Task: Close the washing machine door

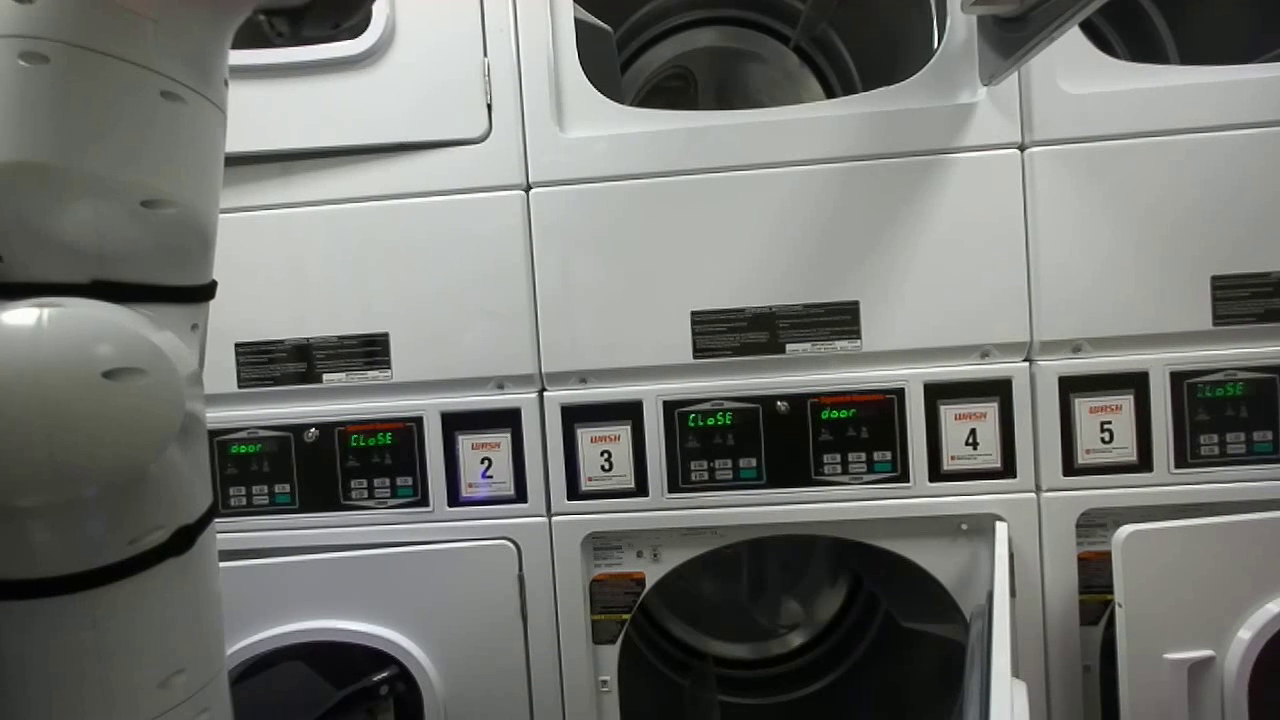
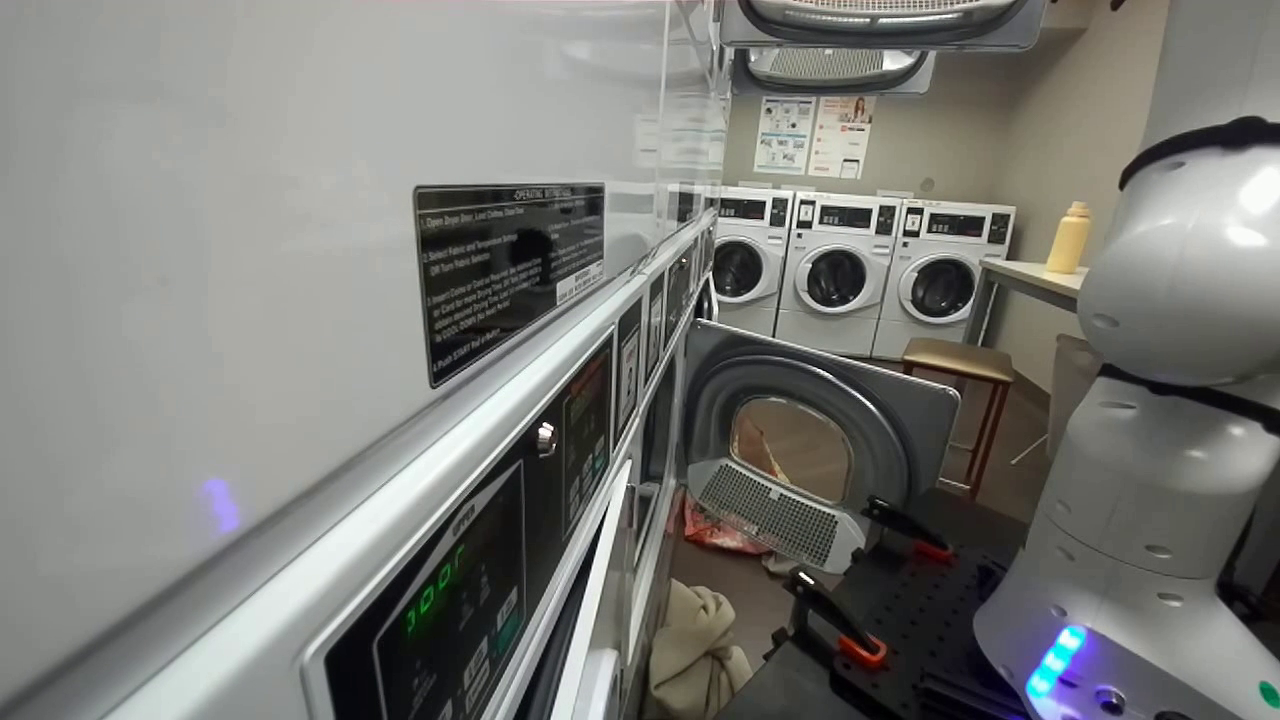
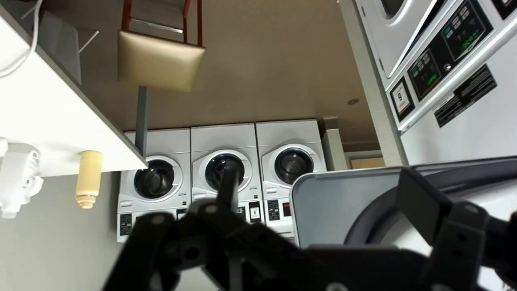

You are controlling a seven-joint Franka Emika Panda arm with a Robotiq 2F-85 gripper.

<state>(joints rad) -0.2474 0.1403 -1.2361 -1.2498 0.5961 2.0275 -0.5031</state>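
The white upper washing machine (image 1: 780, 240) stands open in an exterior view, its dark round steel drum showing. Its door (image 1: 1040, 35) is swung outward from the right side, mostly cut off by the top edge. In an exterior view an open upper door (image 2: 1010, 30) juts out along the top edge. In the upside-down wrist view, an open door (image 3: 331, 202) shows its grey inner face and rounded corner. My gripper (image 3: 325, 194) is open, with nothing between its fingers. The door corner appears beyond the fingers; I cannot tell any contact. The gripper is not clearly visible in the exterior views.
A lower door (image 2: 910, 400) stands open below. Another upper door (image 2: 835, 70) is open farther along. The robot arm (image 2: 1130, 470) stands beside a black cart (image 2: 790, 690). A stool (image 2: 960, 360), a table (image 2: 1040, 270) with a yellow bottle (image 2: 1070, 238) and several washers are behind.
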